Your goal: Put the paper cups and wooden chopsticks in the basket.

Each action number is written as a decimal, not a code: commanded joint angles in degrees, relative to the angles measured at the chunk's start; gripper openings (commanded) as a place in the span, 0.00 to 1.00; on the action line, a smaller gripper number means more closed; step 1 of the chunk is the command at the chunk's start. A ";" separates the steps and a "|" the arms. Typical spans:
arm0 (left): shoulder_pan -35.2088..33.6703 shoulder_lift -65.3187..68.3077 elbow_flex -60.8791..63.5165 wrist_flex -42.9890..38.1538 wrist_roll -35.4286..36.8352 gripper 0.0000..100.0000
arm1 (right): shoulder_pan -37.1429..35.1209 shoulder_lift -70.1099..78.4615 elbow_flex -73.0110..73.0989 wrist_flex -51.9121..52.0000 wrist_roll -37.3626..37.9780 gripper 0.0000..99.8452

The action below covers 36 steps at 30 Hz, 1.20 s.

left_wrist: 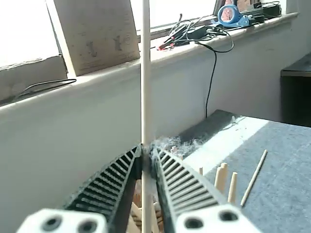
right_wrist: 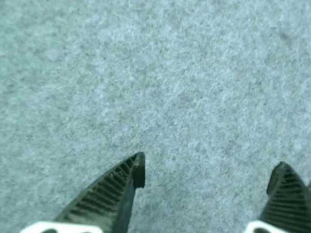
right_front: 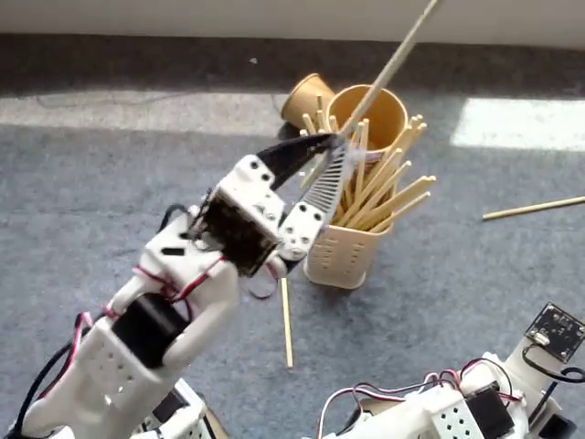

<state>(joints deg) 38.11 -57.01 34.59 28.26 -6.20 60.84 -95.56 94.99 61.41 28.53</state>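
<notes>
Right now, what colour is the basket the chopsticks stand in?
The basket is a plain pale cream yellow; the high view shows it best.

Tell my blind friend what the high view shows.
The left gripper pinches a long pale wooden chopstick over the cream slotted plastic basket, which holds many chopsticks and a tan paper cup. Two loose chopsticks lie on the grey carpet.
</notes>
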 commanded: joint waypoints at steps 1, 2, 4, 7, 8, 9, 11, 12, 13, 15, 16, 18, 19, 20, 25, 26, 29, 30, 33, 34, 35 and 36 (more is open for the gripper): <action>5.32 8.13 -4.62 -7.30 0.53 0.01 | -1.10 -0.48 2.42 0.40 -0.44 0.38; 6.02 9.54 -4.70 -8.35 0.53 0.01 | -1.19 -0.48 2.42 0.40 -0.44 0.38; 6.90 12.00 -4.62 -10.11 0.53 0.01 | -1.19 -0.48 2.42 0.40 -0.44 0.38; 6.90 14.90 -4.62 -11.87 0.53 0.01 | -1.19 -0.48 2.42 0.40 -0.44 0.38; 6.73 15.43 -4.62 -12.48 0.62 0.01 | -1.27 -0.48 2.42 0.40 -0.44 0.38; 6.64 15.87 -4.62 -12.84 0.70 0.01 | -1.27 -0.48 2.42 0.40 -0.44 0.38; 6.37 16.31 -4.62 -12.75 3.16 0.01 | -1.27 -0.48 2.42 0.40 -0.44 0.38; 6.37 16.48 -4.62 -12.66 4.48 0.03 | -1.27 -0.48 2.42 0.40 -0.44 0.38; 6.11 16.48 -4.62 -12.57 5.54 0.05 | -1.27 -0.48 2.42 0.40 -0.44 0.38; 4.70 16.57 -4.53 -12.57 8.26 0.11 | -1.27 -0.48 2.42 0.40 -0.44 0.38; 4.18 16.57 -4.62 -12.57 9.23 0.13 | -1.27 -0.48 2.42 0.40 -0.44 0.38; 2.68 16.57 -4.62 -12.57 9.58 0.14 | -1.27 -0.48 2.42 0.40 -0.53 0.38; 2.07 16.57 -4.62 -12.57 9.58 0.14 | -1.27 -0.48 2.42 0.40 -0.53 0.38; 1.36 16.57 -4.53 -12.57 9.58 0.14 | -1.27 -0.48 2.42 0.40 -0.53 0.38; -1.01 16.66 -4.26 -12.57 9.58 0.14 | -1.27 -0.48 2.42 0.40 -0.62 0.38; -1.19 16.66 -4.26 -12.57 9.58 0.14 | -1.27 -0.48 2.42 0.40 -0.62 0.38; -1.80 16.31 -4.53 -12.48 9.58 0.14 | -1.27 -0.48 2.42 0.40 -0.62 0.38; -2.51 16.22 -4.62 -12.48 9.58 0.14 | -1.27 -0.48 2.42 0.31 -0.62 0.38; -8.13 16.13 -6.81 -11.78 9.58 0.14 | -1.36 -0.48 1.89 -2.68 -0.70 0.38; -11.38 16.13 -8.31 -10.29 9.76 0.14 | -1.36 -0.48 1.63 -5.05 -0.70 0.38; -14.99 16.13 -9.98 -8.35 9.85 0.14 | -1.27 -0.48 0.48 -8.22 -0.70 0.38; -18.51 16.13 -11.74 -5.98 9.93 0.14 | -1.27 0.04 -2.33 -10.68 -1.76 0.38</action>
<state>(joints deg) 31.08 -40.48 30.11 17.27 2.95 60.75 -95.56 94.99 57.27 28.35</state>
